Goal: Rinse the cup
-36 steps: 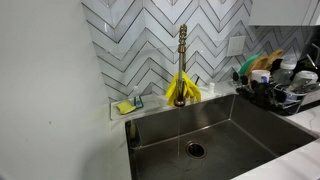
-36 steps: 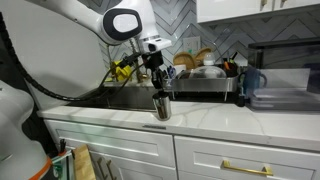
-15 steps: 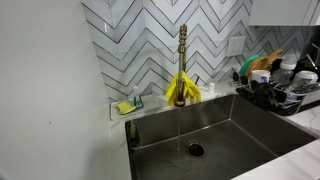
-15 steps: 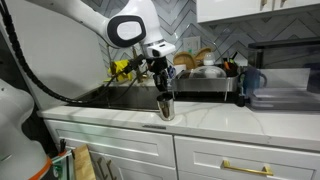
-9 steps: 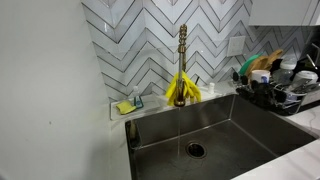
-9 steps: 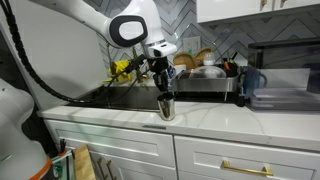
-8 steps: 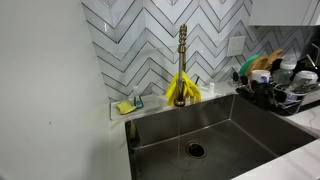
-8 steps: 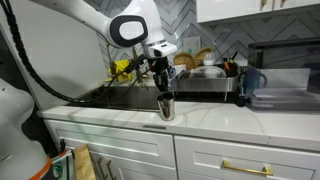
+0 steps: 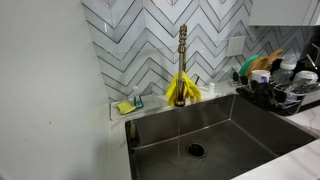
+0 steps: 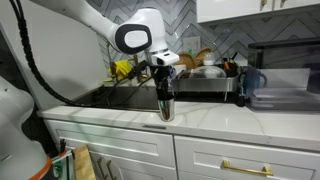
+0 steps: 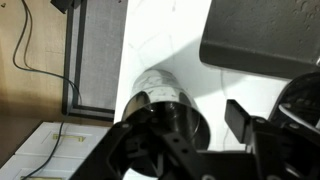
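Arm [image 10: 135, 40] reaches in from upper left, wrist bent down; gripper [image 10: 165, 96] points straight down, jaw spread unclear.

- Wall tiles [image 9: 200, 25]: white and pale grey marble, set in a zigzag chevron with dark grout lines.
- Faucet [image 9: 182, 45]: brass gold.
- Gloves [image 9: 181, 90]: bright yellow.
- Sponge [image 9: 124, 107]: yellow.
- Sink [image 9: 235, 120]: dull steel grey.
- Brush [image 9: 249, 66]: green.
- Cup [image 10: 165, 106]: shiny silver metal; in the wrist view [image 11: 160, 95] it looks pale silver with faint speckles.
- Surface [image 10: 210, 123]: white with faint grey veining.
- Cabinets [image 10: 130, 150]: plain white.
- Drawer handle [image 10: 246, 167]: brass.
- Arm [image 10: 95, 18]: white shells with black joints and cables.
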